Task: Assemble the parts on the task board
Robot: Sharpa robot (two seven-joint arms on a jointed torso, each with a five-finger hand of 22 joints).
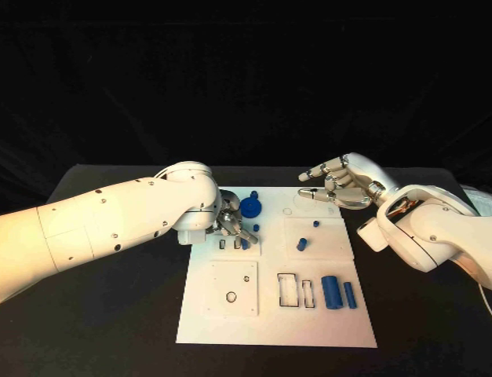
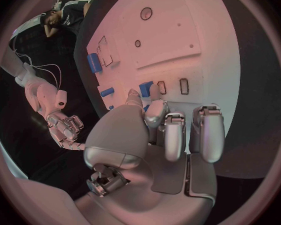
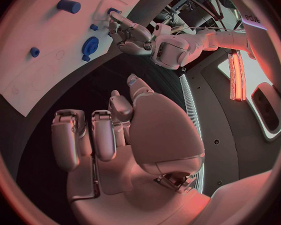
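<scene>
Covering the far-left part of the task board, the left robot hand hides much of what lies beneath its fingers. A small blue part stands at its fingertips; whether the thumb and a finger actually pinch it or only touch it cannot be told. The other fingers are curled downward over the board beside two small rectangular slots.

No writing on the board can be read; only outlined shapes and holes show. Part of a dark logo on a white housing appears in the right wrist view, cut off and illegible.

The right robot hand hovers at the board's far right corner, fingers loosely bent and apart, holding nothing and touching nothing.

A round blue disc-shaped part sits on the board just beyond the left robot hand. A short blue peg stands near the board's middle. Two blue cylinders lie side by side toward the board's near-right area, next to rectangular cut-outs. The board rests on the black surface.
</scene>
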